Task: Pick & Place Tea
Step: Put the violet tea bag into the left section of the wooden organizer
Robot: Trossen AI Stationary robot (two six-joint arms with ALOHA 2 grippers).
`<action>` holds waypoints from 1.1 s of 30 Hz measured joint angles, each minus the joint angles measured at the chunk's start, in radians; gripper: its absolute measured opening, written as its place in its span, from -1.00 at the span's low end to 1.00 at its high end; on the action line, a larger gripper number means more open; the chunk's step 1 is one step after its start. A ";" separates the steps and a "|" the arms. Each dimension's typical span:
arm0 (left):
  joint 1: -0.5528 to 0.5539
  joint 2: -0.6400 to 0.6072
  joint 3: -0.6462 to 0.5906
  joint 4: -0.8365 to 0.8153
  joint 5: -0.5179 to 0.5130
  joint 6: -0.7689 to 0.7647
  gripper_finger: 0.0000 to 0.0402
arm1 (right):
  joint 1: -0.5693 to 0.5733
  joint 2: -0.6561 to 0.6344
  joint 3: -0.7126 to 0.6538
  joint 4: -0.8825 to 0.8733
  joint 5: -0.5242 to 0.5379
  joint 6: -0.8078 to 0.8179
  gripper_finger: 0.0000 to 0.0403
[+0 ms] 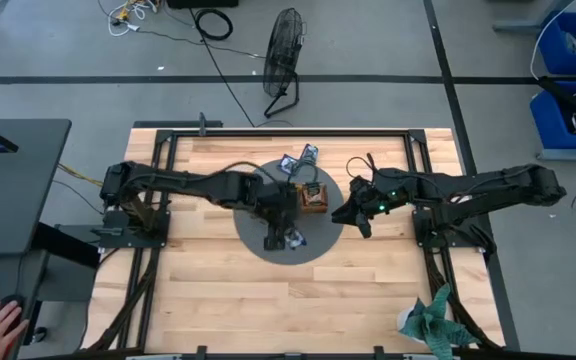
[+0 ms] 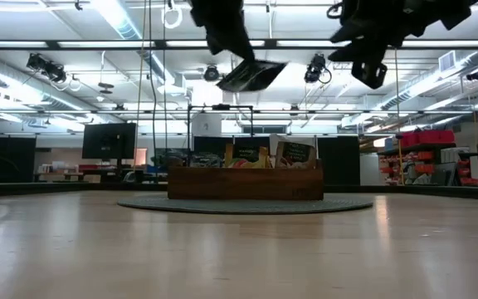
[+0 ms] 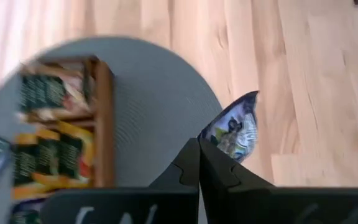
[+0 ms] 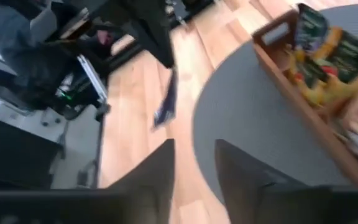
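The left hand (image 3: 199,163) is pinched shut on a glossy blue tea sachet (image 3: 236,129) above the round grey mat (image 3: 148,118). The wooden tray (image 3: 103,121) holds more sachets. The right hand (image 4: 194,163), seemingly empty, hangs parted over the pale tabletop (image 4: 126,140).

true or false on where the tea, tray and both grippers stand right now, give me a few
1. The left gripper is shut on a blue tea sachet. True.
2. The right gripper holds a sachet. False: its fingers stand apart with nothing between them.
3. The wooden tray sits on the round grey mat. True.
4. The tray is empty. False: sachets stand in it.
5. The left gripper's sachet lies flat on the mat. False: it is held up in the air.
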 joint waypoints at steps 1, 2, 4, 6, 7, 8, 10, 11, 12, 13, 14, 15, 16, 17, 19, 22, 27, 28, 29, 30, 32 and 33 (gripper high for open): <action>0.008 0.000 0.012 0.002 0.000 0.009 -1.00 | 0.000 0.015 0.000 0.027 -0.005 0.014 -0.38; 0.014 0.000 0.022 0.001 0.000 0.025 -1.00 | 0.000 0.029 0.000 0.045 -0.007 0.024 -0.31; 0.026 0.000 0.033 -0.002 0.000 0.045 -1.00 | 0.000 0.051 0.000 0.067 -0.009 0.032 -0.18; 0.036 0.000 0.043 -0.019 0.000 0.054 -1.00 | 0.000 0.074 0.000 0.108 -0.008 0.034 -0.07; 0.040 0.000 0.047 -0.024 0.000 0.054 -1.00 | -0.001 0.085 0.000 0.115 -0.007 0.038 -0.02; 0.044 0.000 0.048 -0.022 0.000 0.055 -1.00 | -0.001 0.103 0.000 0.145 -0.008 0.043 0.03; 0.051 0.000 0.049 -0.029 0.000 0.055 -1.00 | -0.001 0.135 0.000 0.190 -0.024 0.060 0.10; 0.053 0.000 0.049 -0.032 0.000 0.056 -1.00 | -0.001 0.155 0.004 0.211 -0.038 0.065 0.13; 0.056 0.000 0.049 -0.029 0.000 0.058 -1.00 | 0.000 0.179 0.018 0.226 -0.046 0.068 0.14; 0.056 0.000 0.049 -0.030 0.002 0.061 -1.00 | 0.001 0.200 0.033 0.230 -0.048 0.065 0.15; 0.056 0.000 0.049 -0.029 0.005 0.065 -1.00 | 0.002 0.219 0.049 0.227 -0.048 0.056 0.15; 0.056 0.000 0.049 -0.028 0.006 0.069 -1.00 | 0.002 0.242 0.072 0.226 -0.049 0.045 0.15; 0.056 0.000 0.049 -0.029 0.007 0.074 -1.00 | 0.002 0.266 0.096 0.227 -0.048 0.034 0.14; 0.056 0.000 0.049 -0.029 0.007 0.077 -1.00 | 0.002 0.285 0.116 0.221 -0.048 0.023 0.13; 0.056 0.000 0.049 -0.030 0.007 0.079 -1.00 | 0.002 0.329 0.167 0.198 -0.048 0.005 0.11; 0.055 0.000 0.048 -0.036 0.008 0.080 -1.00 | 0.002 0.386 0.238 0.132 -0.044 -0.031 0.10; 0.056 0.000 0.048 -0.049 0.008 0.080 -1.00 | 0.002 0.472 0.320 0.061 -0.044 -0.046 0.11; 0.056 0.000 0.048 -0.052 0.008 0.078 -1.00 | 0.002 0.479 0.326 0.050 -0.044 -0.047 0.11; 0.056 0.000 0.048 -0.052 0.008 0.078 -1.00 | 0.002 0.483 0.326 0.034 -0.044 -0.047 0.11; 0.056 0.000 0.048 -0.052 0.008 0.077 -1.00 | 0.002 0.490 0.327 0.036 -0.044 -0.047 0.11; 0.055 0.000 0.048 -0.053 0.008 0.078 -1.00 | 0.001 0.495 0.327 0.028 -0.044 -0.046 0.10; 0.055 0.000 0.048 -0.053 0.008 0.081 -1.00 | -0.001 0.495 0.327 0.027 -0.044 -0.046 0.09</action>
